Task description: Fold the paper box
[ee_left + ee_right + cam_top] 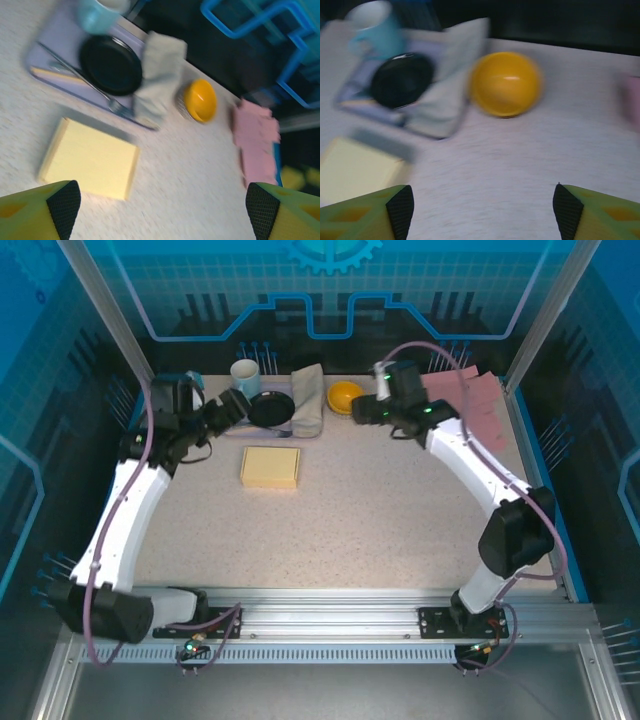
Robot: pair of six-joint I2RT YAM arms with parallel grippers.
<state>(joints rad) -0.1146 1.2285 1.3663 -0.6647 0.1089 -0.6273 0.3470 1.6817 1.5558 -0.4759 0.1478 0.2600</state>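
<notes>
Both arms are up at the back of the worktop [380,520], and the yellow paper box [270,467] lies flat near the middle, touched by neither. The left gripper [162,207] is spread wide with nothing between its fingers, looking down past the box. The right gripper [484,211] is gaping too and empty, hovering near the yellow bowl [506,84].

My read is that this is a hands-off beat, with the box looking closed up and squared. If more folding is due, the next move means dropping back onto the box, one gripper pinning it while the other works a flap. Otherwise it means fetching a sheet from the pink paper [470,405] on the right.

No brand, label or lettering is readable on the box, the cup [245,371] or the tray [45,62]; both wrist views are blurred.
</notes>
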